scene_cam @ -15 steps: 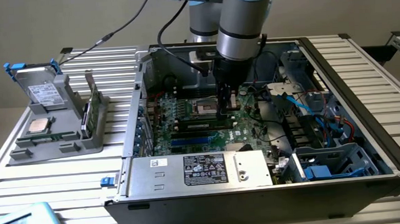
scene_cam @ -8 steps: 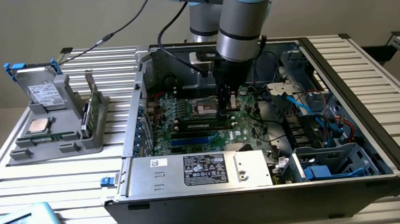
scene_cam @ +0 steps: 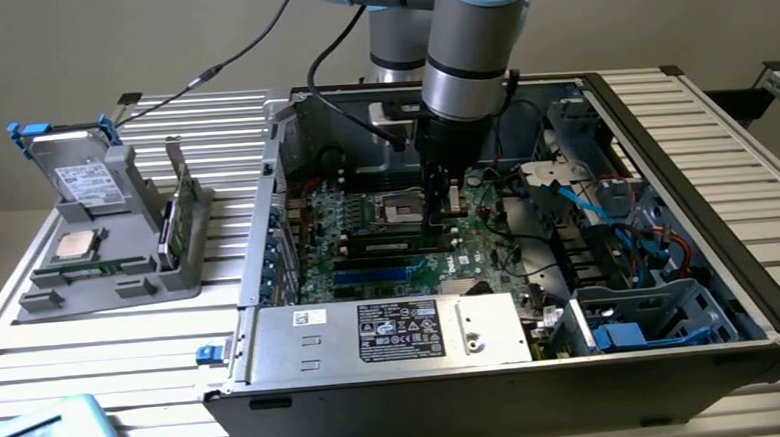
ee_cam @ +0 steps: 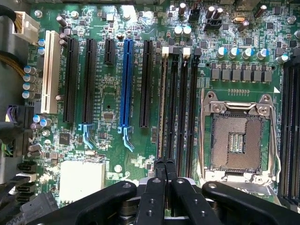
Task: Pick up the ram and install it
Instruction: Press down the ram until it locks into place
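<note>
My gripper [scene_cam: 436, 214] reaches down into the open computer case [scene_cam: 710, 212], just over the black memory slots [ee_cam: 180, 108] beside the empty processor socket [ee_cam: 236, 140]. Its fingers [ee_cam: 158, 168] are shut together with nothing between them. In the wrist view the gripper [ee_cam: 164, 162] sits at the end of the slot nearest the expansion slots. A thin tan-edged stick, which looks like the ram [ee_cam: 162, 103], stands on edge in that slot. Whether the fingertips touch it I cannot tell.
A grey holder [scene_cam: 113, 283] on the slatted table at the exterior view's left carries a silver hard drive [scene_cam: 84, 179], a square processor chip [scene_cam: 78, 245] and a green board on edge [scene_cam: 171, 230]. Cables [scene_cam: 604, 217], a drive cage and the power supply [scene_cam: 396, 333] crowd the case.
</note>
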